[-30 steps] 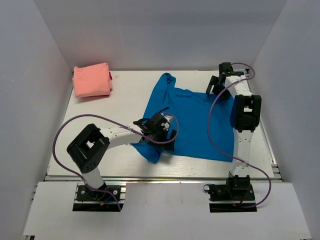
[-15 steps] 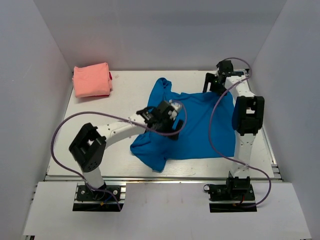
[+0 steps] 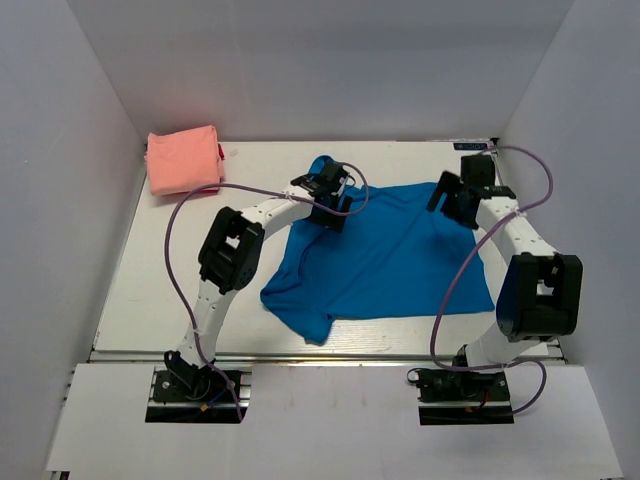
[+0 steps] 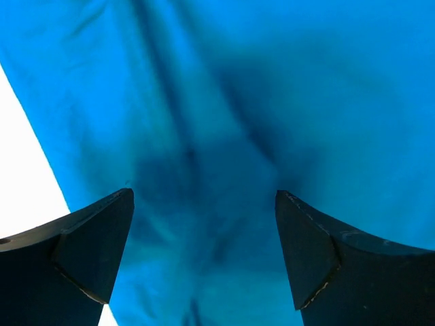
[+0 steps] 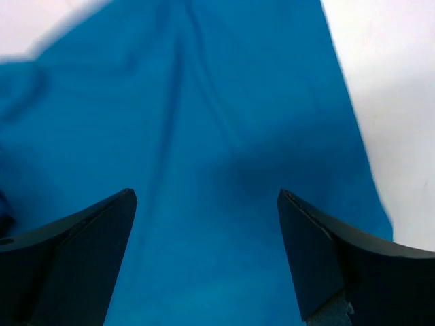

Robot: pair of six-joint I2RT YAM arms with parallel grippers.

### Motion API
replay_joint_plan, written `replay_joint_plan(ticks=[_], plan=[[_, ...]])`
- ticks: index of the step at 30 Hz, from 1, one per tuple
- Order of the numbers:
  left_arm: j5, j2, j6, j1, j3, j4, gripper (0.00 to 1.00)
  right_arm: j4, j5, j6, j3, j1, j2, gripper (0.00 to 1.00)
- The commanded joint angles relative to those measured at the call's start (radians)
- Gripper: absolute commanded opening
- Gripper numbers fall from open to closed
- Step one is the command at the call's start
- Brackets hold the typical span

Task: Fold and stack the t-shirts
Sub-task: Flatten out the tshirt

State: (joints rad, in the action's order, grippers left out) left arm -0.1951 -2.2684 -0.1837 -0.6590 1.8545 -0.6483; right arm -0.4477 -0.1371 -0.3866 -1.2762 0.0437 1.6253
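The bright blue t-shirt (image 3: pixel 385 250) lies spread and rumpled across the middle of the table, one corner bunched at the front left. It fills the left wrist view (image 4: pixel 224 102) and the right wrist view (image 5: pixel 204 136). The salmon-pink t-shirt (image 3: pixel 184 159) lies folded at the far left corner. My left gripper (image 3: pixel 330 210) is open above the blue shirt's far left part, holding nothing. My right gripper (image 3: pixel 450 205) is open above the shirt's far right corner, holding nothing.
The white table (image 3: pixel 170 270) is boxed in by grey walls on the left, back and right. Purple cables loop from both arms over the table. Bare table shows at the left (image 4: pixel 20 170) and right (image 5: pixel 394 81) of the shirt.
My left arm has stretched from the shirt's front left to its far left part. My right gripper has moved from the far edge up over the shirt's far right corner. The shirt was dragged and rumpled.
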Motion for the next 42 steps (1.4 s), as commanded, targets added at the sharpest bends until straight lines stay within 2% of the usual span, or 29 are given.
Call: replay_joint_plan(ticks=[1,3,6,11,12,13,15,20,21,22,23,27,33,42], plan=[[0.01,0.035,0.047,0.019,0.051,-0.019,0.94,0.055,-0.01,-0.084,0.147,-0.005,-0.085,0.9],[0.029,0.024,0.047,0.019,0.038,0.002,0.89,0.084,0.011,-0.087,0.213,-0.005,-0.125,0.9],[0.029,0.012,0.047,0.019,0.029,0.021,0.87,0.095,0.025,-0.1,0.319,-0.007,-0.157,0.9],[0.052,-0.02,0.056,0.019,0.061,0.021,0.75,0.104,0.028,-0.115,0.374,-0.005,-0.151,0.9],[0.043,-0.02,0.056,0.019,0.061,0.021,0.68,0.099,0.03,-0.113,0.376,-0.004,-0.144,0.9],[0.022,-0.02,0.056,0.019,0.071,0.021,0.55,0.096,0.025,-0.112,0.382,-0.005,-0.124,0.9],[0.011,-0.02,0.056,0.019,0.071,0.021,0.44,0.098,0.022,-0.116,0.385,-0.004,-0.111,0.9],[0.066,-0.011,0.088,0.029,0.051,0.062,0.33,0.099,0.024,-0.117,0.399,-0.004,-0.09,0.9],[0.078,-0.011,0.098,0.029,0.051,0.073,0.16,0.099,0.021,-0.115,0.4,-0.008,-0.088,0.9],[0.079,-0.011,0.098,0.029,0.042,0.073,0.04,0.099,0.019,-0.113,0.405,-0.007,-0.087,0.9],[0.079,-0.02,0.098,0.029,0.041,0.082,0.0,0.101,0.013,-0.113,0.405,-0.011,-0.088,0.9],[0.056,-0.002,0.079,0.038,0.017,0.096,0.0,0.099,0.01,-0.115,0.413,-0.008,-0.071,0.9],[-0.013,0.125,0.036,0.137,-0.145,0.229,0.0,0.084,0.008,-0.12,0.411,-0.016,-0.045,0.9],[0.074,0.136,0.038,0.311,-0.183,0.312,0.0,0.075,0.001,-0.103,0.411,-0.021,-0.025,0.9]])
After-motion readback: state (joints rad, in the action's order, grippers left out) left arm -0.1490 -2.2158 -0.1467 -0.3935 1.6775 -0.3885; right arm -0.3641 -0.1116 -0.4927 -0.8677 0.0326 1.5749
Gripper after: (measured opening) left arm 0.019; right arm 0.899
